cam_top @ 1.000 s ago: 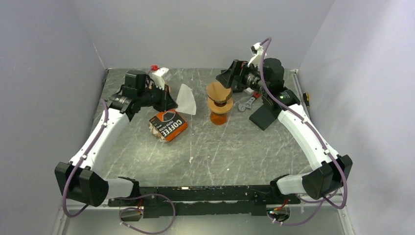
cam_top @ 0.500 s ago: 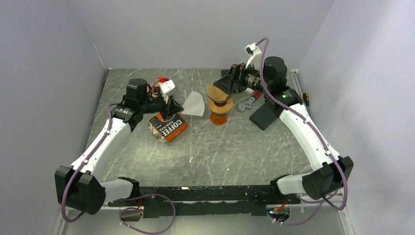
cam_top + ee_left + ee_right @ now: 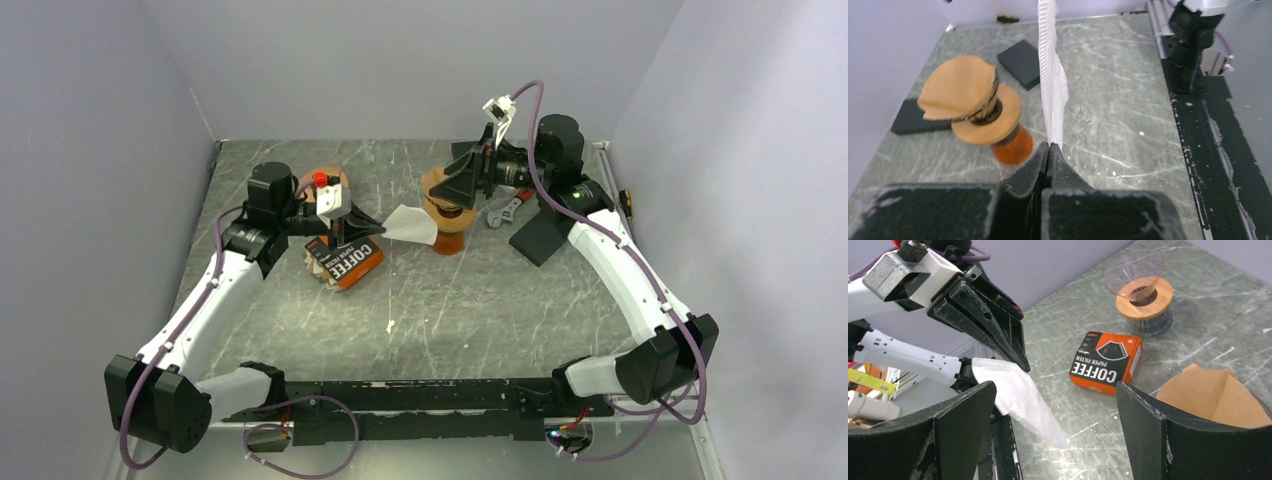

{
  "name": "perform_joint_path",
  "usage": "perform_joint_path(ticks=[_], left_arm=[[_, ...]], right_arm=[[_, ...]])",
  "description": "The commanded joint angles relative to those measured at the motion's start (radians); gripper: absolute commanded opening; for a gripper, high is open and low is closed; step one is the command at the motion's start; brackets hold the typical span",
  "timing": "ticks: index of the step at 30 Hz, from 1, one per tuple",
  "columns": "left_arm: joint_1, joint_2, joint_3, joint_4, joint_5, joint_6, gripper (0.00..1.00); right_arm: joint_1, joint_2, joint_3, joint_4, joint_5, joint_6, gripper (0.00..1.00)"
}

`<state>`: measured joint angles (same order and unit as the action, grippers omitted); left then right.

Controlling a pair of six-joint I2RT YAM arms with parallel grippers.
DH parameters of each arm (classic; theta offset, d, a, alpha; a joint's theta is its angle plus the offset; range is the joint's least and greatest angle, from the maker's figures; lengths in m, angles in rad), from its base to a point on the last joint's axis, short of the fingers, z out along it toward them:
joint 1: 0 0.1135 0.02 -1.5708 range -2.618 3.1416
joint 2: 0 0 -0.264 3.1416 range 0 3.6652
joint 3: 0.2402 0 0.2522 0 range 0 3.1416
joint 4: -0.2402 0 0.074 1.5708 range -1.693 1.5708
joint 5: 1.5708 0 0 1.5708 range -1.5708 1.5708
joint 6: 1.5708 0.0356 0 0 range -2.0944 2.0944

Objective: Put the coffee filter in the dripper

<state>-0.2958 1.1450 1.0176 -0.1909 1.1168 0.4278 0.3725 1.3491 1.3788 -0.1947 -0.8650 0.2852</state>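
Note:
A white coffee filter (image 3: 410,225) hangs in the air, pinched at its edge by my left gripper (image 3: 380,226), which is shut on it. In the left wrist view the filter (image 3: 1052,80) stands edge-on above the shut tips (image 3: 1048,146). Its free point almost reaches a dripper (image 3: 447,218) with a wooden collar and amber base, which holds a brown filter (image 3: 958,90). My right gripper (image 3: 453,190) hovers open just behind that dripper. From the right wrist view the white filter (image 3: 1018,395) lies between the wide-apart fingers (image 3: 1055,386).
An orange and black coffee filter box (image 3: 343,258) lies below the left gripper. A second glass dripper (image 3: 1140,285) with a wooden collar stands behind it. A wrench (image 3: 505,212) and a black block (image 3: 540,238) lie right of the amber dripper.
My left gripper has carried the white filter rightwards to the amber dripper, and the filter has swung flatter. The right gripper has turned and shifted slightly left.

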Motion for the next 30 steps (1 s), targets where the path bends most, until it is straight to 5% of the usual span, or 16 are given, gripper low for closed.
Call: perform_joint_path(ticks=[1, 9, 18, 24, 30], left_arm=[[0.015, 0.033, 0.034, 0.084, 0.235, -0.017, 0.00], [0.096, 0.056, 0.077, 0.035, 0.393, 0.055, 0.00], [0.129, 0.049, 0.089, 0.040, 0.383, 0.022, 0.00], [0.129, 0.024, 0.077, 0.037, 0.353, 0.017, 0.00], [0.129, 0.016, 0.055, 0.100, 0.342, -0.041, 0.00]], right_arm=[[-0.005, -0.004, -0.009, 0.102, -0.088, 0.013, 0.94], [-0.005, -0.016, -0.014, 0.149, -0.212, 0.021, 0.75], [0.073, 0.031, 0.042, 0.092, -0.222, -0.039, 0.77], [0.119, 0.083, 0.098, 0.071, -0.194, -0.028, 0.64], [0.154, 0.098, 0.135, 0.014, -0.157, -0.061, 0.65]])
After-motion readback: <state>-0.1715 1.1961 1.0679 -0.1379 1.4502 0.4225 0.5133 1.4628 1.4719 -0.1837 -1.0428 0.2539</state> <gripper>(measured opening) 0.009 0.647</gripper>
